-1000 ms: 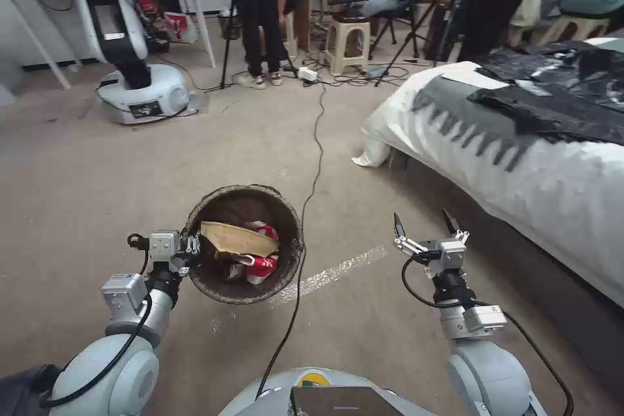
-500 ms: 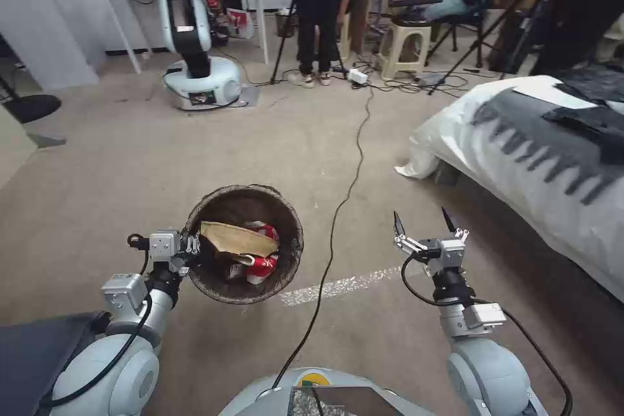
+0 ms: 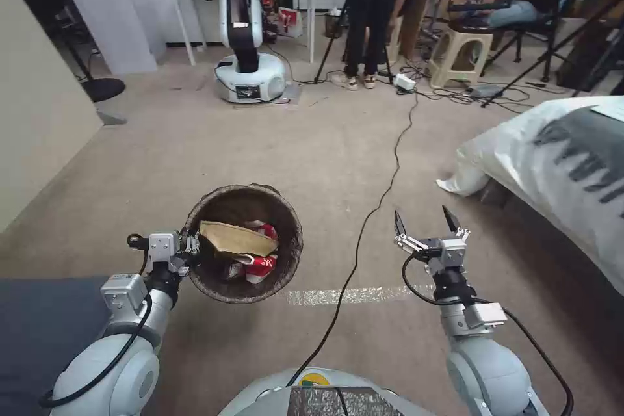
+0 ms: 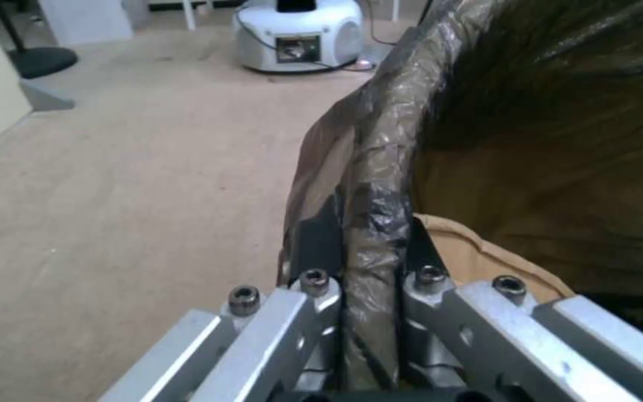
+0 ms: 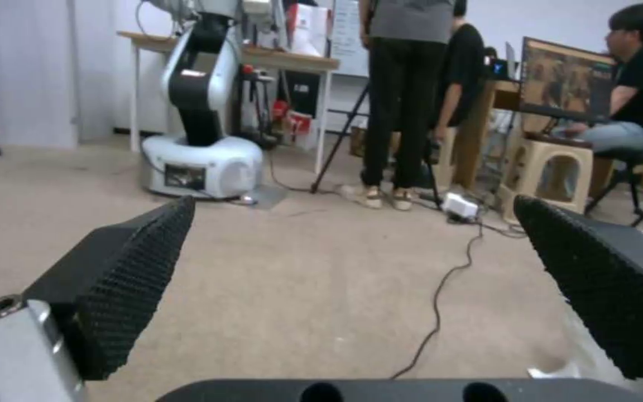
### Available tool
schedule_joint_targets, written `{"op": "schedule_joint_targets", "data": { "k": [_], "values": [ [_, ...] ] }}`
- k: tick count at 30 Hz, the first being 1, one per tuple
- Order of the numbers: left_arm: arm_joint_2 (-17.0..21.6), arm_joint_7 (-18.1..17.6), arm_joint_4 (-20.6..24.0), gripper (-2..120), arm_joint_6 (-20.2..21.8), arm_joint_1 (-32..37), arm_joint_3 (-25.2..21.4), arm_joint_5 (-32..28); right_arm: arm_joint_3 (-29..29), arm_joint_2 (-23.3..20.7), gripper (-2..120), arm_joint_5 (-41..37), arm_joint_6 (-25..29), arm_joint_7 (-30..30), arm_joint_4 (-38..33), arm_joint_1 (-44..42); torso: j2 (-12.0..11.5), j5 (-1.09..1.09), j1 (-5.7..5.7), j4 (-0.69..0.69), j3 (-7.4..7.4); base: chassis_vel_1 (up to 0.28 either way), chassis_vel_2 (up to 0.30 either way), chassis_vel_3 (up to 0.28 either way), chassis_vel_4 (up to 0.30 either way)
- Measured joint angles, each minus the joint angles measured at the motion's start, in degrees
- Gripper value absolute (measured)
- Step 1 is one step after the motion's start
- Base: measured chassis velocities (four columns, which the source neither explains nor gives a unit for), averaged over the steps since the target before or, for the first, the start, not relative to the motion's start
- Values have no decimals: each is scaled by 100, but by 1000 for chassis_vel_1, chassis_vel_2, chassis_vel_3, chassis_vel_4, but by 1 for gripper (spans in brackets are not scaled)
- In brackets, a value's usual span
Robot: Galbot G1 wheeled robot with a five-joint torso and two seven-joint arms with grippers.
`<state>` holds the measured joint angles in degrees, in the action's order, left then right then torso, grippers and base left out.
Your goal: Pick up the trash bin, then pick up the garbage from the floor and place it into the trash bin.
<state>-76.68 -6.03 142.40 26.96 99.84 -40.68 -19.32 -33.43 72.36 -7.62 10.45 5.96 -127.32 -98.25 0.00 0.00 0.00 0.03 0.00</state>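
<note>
Brown-lined bin: the trash bin (image 3: 244, 244) hangs above the carpet, held up at its rim.
Left gripper (image 3: 188, 250): clamped on the bin's left rim, one finger inside and one outside the bag fold (image 4: 370, 223).
Contents: a brown paper bag (image 3: 237, 238) and red-and-white wrappers (image 3: 262, 265) lie inside.
Right gripper (image 3: 424, 226): held over bare carpet, jaws spread wide, holding nothing.
Progress: bin lifted and some garbage binned; no litter is visible on the floor ahead, so the task looks near complete.

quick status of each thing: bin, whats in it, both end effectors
trash bin: held off the floor by its rim, upright, bag-lined
garbage: inside the bin, brown paper bag on top of red-and-white wrappers
left end effector: shut on the bin's rim
right end effector: open, empty, above the floor
</note>
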Motion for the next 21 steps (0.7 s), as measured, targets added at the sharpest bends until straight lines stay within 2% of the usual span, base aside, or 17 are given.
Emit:
{"op": "schedule_joint_targets", "data": {
  "k": [6, 14, 21],
  "values": [
    [-9, -7, -4, 4, -9, -1, 16, 7, -44, -54, 100, -39, -16, 16, -15, 9, 0, 1, 0, -6, 0, 0, 0, 0, 0],
    [-8, -97, -3, 4, 37, -1, 24, 0, -49, -67, 100, -47, -23, 17, -40, 12, 0, 0, 0, -3, 0, 0, 0, 0, 0],
    [107, -266, 70, 4, 603, -10, 15, -277, -44, -81, 100, -60, -24, 28, -50, 15, 0, 0, 0, -3, 0, 0, 0, 0, 0]
  ]
}}
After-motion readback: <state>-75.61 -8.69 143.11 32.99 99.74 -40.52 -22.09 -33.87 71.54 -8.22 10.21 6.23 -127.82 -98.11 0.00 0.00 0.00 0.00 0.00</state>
